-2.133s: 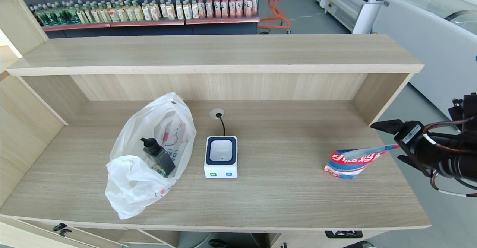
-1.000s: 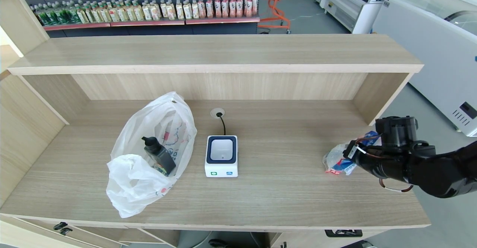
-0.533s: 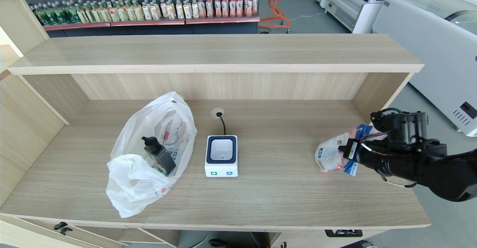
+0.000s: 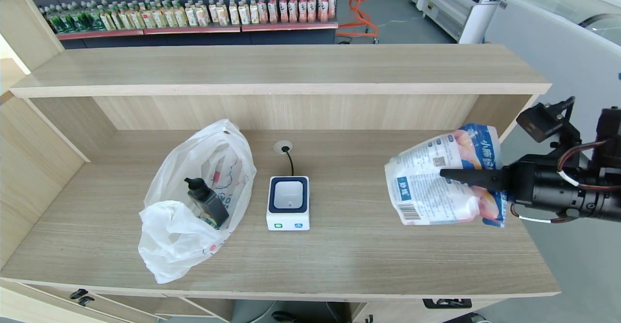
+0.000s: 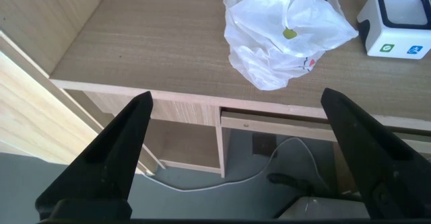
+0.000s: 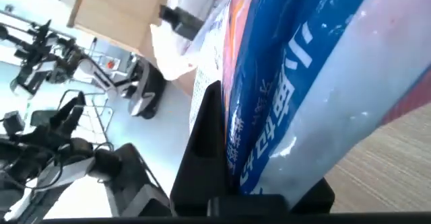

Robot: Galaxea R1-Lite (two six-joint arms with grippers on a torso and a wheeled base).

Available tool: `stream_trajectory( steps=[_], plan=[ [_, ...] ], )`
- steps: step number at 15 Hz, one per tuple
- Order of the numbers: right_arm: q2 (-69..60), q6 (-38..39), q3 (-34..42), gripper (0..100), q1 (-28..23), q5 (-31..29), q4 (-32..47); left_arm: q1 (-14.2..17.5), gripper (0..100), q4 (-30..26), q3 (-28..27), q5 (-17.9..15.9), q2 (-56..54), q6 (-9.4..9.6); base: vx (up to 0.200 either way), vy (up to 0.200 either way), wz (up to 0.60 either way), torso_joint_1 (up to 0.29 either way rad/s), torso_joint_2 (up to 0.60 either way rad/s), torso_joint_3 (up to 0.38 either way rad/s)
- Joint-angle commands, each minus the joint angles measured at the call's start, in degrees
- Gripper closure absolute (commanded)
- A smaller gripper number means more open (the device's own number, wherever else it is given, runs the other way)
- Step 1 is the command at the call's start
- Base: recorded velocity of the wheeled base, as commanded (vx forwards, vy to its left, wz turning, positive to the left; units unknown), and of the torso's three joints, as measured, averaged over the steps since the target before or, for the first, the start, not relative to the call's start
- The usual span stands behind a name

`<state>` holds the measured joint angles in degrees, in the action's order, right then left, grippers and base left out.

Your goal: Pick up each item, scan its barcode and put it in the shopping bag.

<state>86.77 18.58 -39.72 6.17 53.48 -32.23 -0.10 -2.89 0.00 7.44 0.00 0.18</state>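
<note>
My right gripper [image 4: 458, 175] is shut on a white, blue and pink food pouch [image 4: 432, 187] and holds it in the air over the right end of the counter. The pouch's printed back, with a barcode at its lower corner, faces the head view. In the right wrist view the blue pouch [image 6: 303, 83] is pressed against a black finger [image 6: 205, 150]. The white barcode scanner [image 4: 287, 201] sits mid-counter. The white plastic shopping bag [image 4: 170, 235] lies to its left with a black bottle [image 4: 206, 204] inside. My left gripper [image 5: 236, 99] is open, low in front of the counter's near edge.
The wooden counter [image 4: 349, 255] has a raised back shelf [image 4: 281, 71] and side walls. The scanner's cable [image 4: 289, 160] runs back to a grommet. The left wrist view shows the bag [image 5: 289, 35], the scanner [image 5: 397, 19] and a drawer front [image 5: 283, 123] under the counter edge.
The right gripper closed on the pouch lying on the counter, then raised it and turned it so its printed back faces up and left. The bag and scanner stayed put.
</note>
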Motion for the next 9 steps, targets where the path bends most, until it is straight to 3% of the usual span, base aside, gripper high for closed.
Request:
stream_trajectory(
  steps=[1,6,9],
  plan=[
    [-3.3,0.1,0.2,100,1.7,5.6,0.9,0.0,0,0.0,0.0,0.0,0.0,-0.01,0.0,0.0,0.0,0.0,0.0,0.0],
    [-7.3,1.9,1.1,100,7.9,13.5,5.2,0.0,0,0.0,0.0,0.0,0.0,-0.01,0.0,0.0,0.0,0.0,0.0,0.0],
    [-7.5,2.0,0.6,100,11.0,13.8,5.3,0.0,0,0.0,0.0,0.0,0.0,-0.01,0.0,0.0,0.0,0.0,0.0,0.0]
  ],
)
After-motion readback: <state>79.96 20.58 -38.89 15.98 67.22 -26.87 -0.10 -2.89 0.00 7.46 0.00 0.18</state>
